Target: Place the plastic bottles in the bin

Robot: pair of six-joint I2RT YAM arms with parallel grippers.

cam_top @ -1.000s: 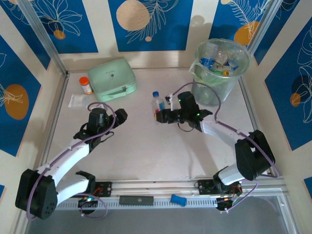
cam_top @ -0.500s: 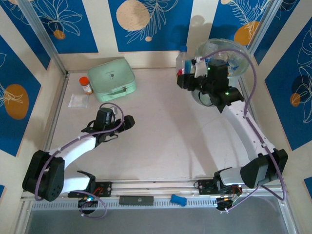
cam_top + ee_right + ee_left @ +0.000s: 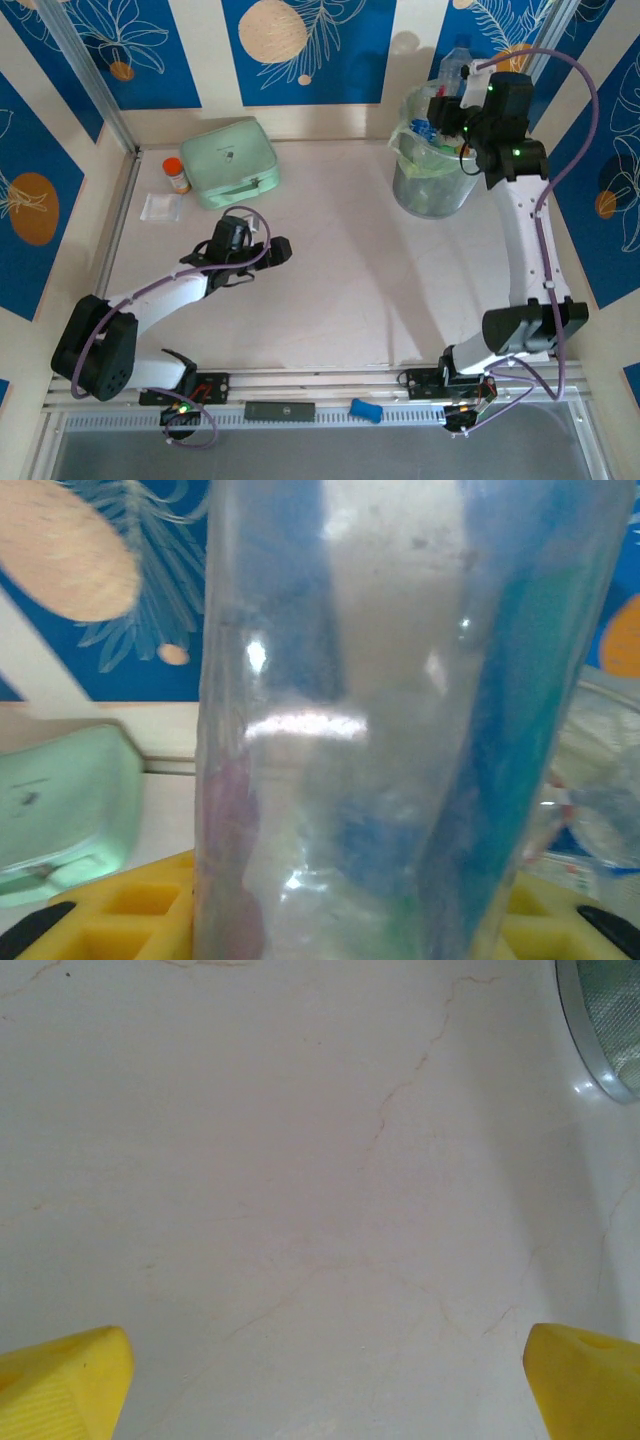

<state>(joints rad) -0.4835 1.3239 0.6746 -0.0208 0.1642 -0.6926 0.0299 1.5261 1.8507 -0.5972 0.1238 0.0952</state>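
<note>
We see one clear bottle [image 3: 456, 62] upright in the air above the far rim of the bin [image 3: 430, 188], a round translucent grey-green bucket standing at the far right of the worktop [image 3: 330, 280]. Inside it, other bottles [image 3: 422, 128] with blue labels lie jumbled.

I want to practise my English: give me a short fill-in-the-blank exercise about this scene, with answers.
1. The right hand holds a clear ____ over the bin.
2. The left hand is open and holds ____.
3. The small jar beside the green case has an ____ cap.
Answers: bottle; nothing; orange.
</note>
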